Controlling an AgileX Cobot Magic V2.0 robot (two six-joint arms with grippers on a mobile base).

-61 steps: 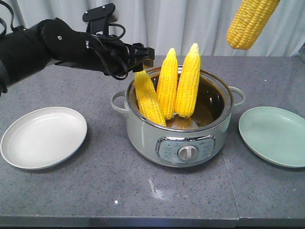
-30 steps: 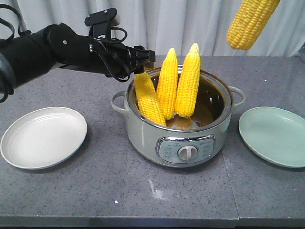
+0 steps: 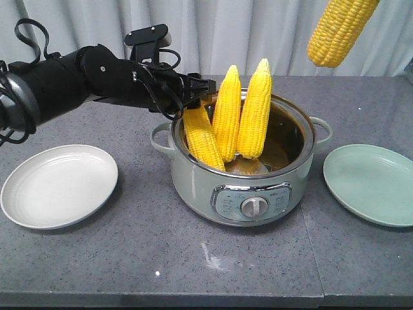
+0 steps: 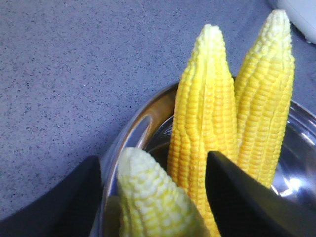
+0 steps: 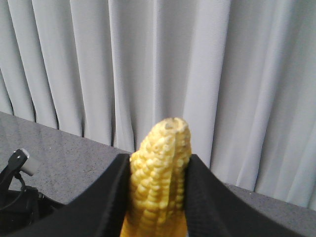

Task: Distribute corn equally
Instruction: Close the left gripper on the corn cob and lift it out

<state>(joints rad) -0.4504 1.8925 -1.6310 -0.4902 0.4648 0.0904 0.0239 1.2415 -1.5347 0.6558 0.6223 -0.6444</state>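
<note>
Left gripper (image 4: 153,173) reaches forward, jaws apart; right gripper (image 5: 158,165) high, jaws clamping corn (image 3: 339,29).

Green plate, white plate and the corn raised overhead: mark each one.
green plate (image 3: 371,185), front view, bare middle.
white plate (image 3: 59,186), front view, bare middle.
raised corn (image 3: 341,29), front view, mid-cob kernels.

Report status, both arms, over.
Left gripper open, fingers straddling leaning cob's tip in pot. Right gripper shut on fourth cob, held high. Upright cob close alongside.

Staged lab: grey tabletop (image 3: 129,258), curtain backdrop (image 3: 258,32).
</note>
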